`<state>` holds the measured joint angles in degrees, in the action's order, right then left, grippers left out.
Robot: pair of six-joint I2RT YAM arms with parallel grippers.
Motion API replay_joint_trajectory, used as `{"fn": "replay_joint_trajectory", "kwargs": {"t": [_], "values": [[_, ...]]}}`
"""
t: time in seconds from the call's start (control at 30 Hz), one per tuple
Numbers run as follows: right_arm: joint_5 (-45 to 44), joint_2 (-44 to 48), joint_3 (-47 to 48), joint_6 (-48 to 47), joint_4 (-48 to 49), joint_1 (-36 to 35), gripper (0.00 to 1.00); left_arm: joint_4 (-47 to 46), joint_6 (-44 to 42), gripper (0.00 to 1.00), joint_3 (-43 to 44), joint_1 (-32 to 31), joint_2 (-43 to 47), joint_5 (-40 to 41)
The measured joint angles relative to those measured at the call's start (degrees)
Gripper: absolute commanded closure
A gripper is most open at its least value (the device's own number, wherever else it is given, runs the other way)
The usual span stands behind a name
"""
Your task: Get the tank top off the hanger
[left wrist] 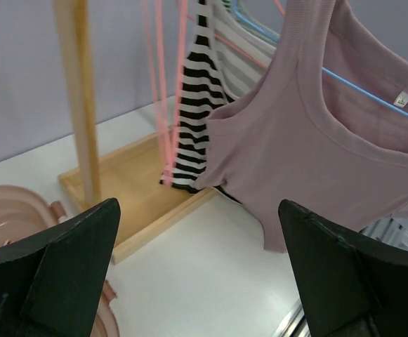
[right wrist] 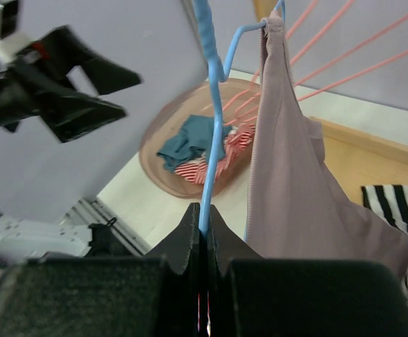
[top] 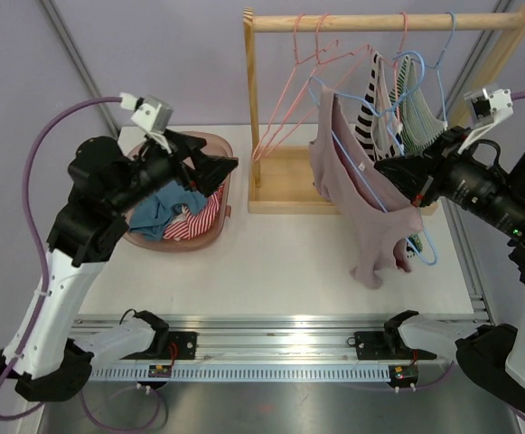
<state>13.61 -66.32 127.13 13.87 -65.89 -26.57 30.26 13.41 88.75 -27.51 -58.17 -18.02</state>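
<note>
A mauve tank top [top: 361,199] hangs on a blue hanger [top: 427,249], tilted in front of the wooden rack, with its hem drooping above the table. My right gripper [top: 389,172] is shut on the hanger's blue wire [right wrist: 211,105]. In the right wrist view the wire runs up out of the closed fingertips [right wrist: 204,210], with the tank top [right wrist: 295,189] draped to their right. My left gripper [top: 219,174] hovers open over the basket and points at the rack. Nothing is between its fingers [left wrist: 196,210]. The tank top [left wrist: 316,140] lies ahead of it to the right, apart from both fingers.
A wooden rack [top: 251,90] on a flat base [top: 280,181] carries empty pink hangers [top: 289,99], a black-and-white striped top [top: 369,108] and a green striped garment [top: 417,113]. A pink basket [top: 210,237] with several clothes sits at the left. A metal rail runs along the near table edge.
</note>
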Motion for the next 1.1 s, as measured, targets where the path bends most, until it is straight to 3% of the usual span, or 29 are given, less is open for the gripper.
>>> {"fn": "replay_joint_trajectory", "kwargs": {"t": [0.2, 0.5, 0.67, 0.83, 0.9, 0.97, 1.0, 1.07, 1.1], "values": [[8.79, 2.25, 0.31, 0.39, 0.00, 0.00, 1.00, -4.33, -4.26, 0.01, 2.60, -13.84, -4.31, 6.38], [17.27, 4.92, -12.55, 1.68, 3.78, 0.00, 1.00, -13.29, -12.15, 0.01, -0.33, -28.94, -2.29, 24.28], [20.20, 4.83, -16.87, 2.27, 5.25, 0.00, 1.00, -14.47, -15.65, 0.03, -0.33, -31.98, -6.54, 33.53], [20.37, 5.99, -17.29, 2.21, 6.19, 0.00, 1.00, -13.25, -16.83, 0.11, -0.39, -32.54, -11.85, 38.29], [19.82, 6.84, -17.35, 2.03, 6.34, 0.00, 1.00, -13.20, -16.87, 0.18, -1.07, -32.57, -12.72, 39.15], [18.75, 7.54, -17.66, 1.75, 6.43, 0.00, 1.00, -13.27, -16.79, 0.33, -2.21, -32.59, -12.72, 39.63], [18.36, 7.78, -17.86, 1.62, 6.36, 0.00, 1.00, -13.64, -16.68, 0.50, -2.60, -32.63, -12.72, 39.69], [17.66, 8.15, -18.38, 1.36, 6.32, 0.00, 1.00, -14.10, -16.57, 0.63, -3.08, -32.92, -12.72, 39.78], [17.38, 8.20, -18.64, 1.31, 6.29, 0.00, 1.00, -14.10, -16.68, 0.75, -3.10, -33.05, -12.72, 39.87]]}}
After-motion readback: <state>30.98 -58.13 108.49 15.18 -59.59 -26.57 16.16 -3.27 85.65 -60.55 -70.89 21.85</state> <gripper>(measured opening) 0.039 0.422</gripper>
